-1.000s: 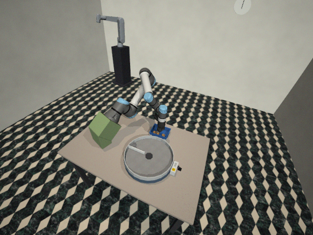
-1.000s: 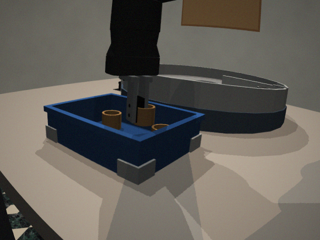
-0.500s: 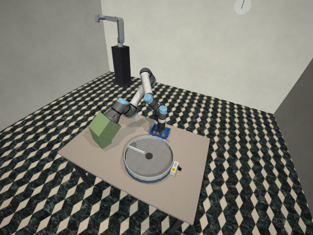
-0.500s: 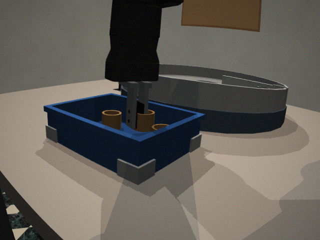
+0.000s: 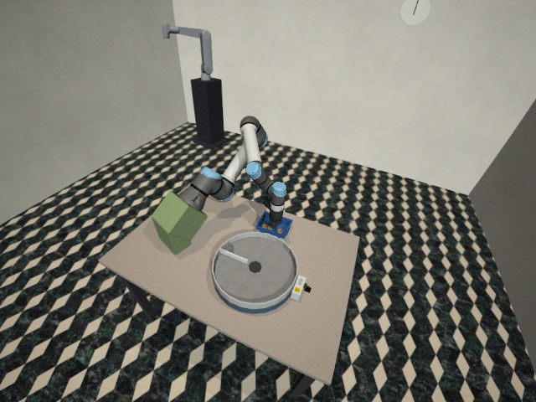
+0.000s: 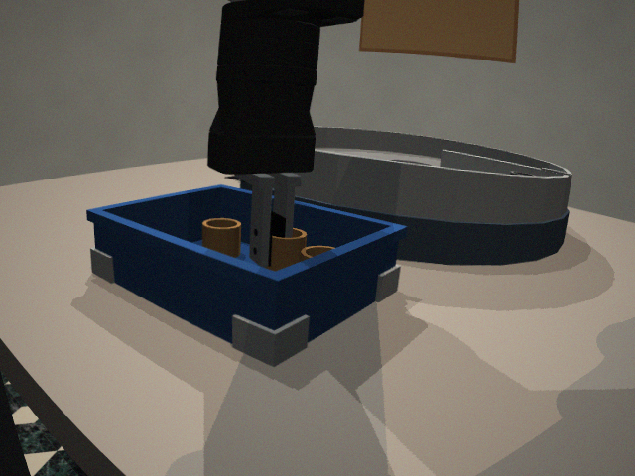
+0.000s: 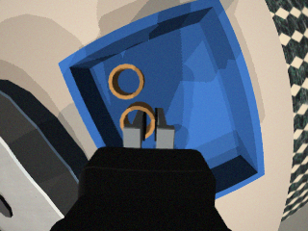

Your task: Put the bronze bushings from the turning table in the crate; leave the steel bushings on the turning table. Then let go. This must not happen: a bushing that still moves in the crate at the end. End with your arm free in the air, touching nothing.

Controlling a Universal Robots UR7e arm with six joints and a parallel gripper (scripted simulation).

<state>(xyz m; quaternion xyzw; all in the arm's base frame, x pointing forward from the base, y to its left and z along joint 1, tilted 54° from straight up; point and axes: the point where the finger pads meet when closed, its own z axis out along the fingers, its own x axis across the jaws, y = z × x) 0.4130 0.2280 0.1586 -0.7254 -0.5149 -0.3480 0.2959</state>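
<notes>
Tan worktop (image 5: 327,255) (image 6: 154,405) (image 7: 29,38) | jaws: clamped on wall of one bronze bushing (image 5: 270,228) (image 6: 288,253) (image 7: 123,116), inside blue crate (image 5: 272,234) (image 6: 179,287) (image 7: 207,96) | two other bronze bushings (image 5: 280,230) (image 6: 221,239) (image 7: 112,82): same crate | steel bushings (image 5: 228,247): turning table (image 5: 260,283) (image 6: 450,196) (image 7: 29,166)

Since the earlier pictures, you have brought the hand (image 5: 274,225) (image 6: 277,250) (image 7: 150,117) lower into the crate (image 5: 287,229) (image 6: 185,244) (image 7: 78,93), and the bronze bushing (image 6: 289,252) (image 7: 122,123) gripped by its wall has come down with it, its rim now sitting nearer the crate's floor.
</notes>
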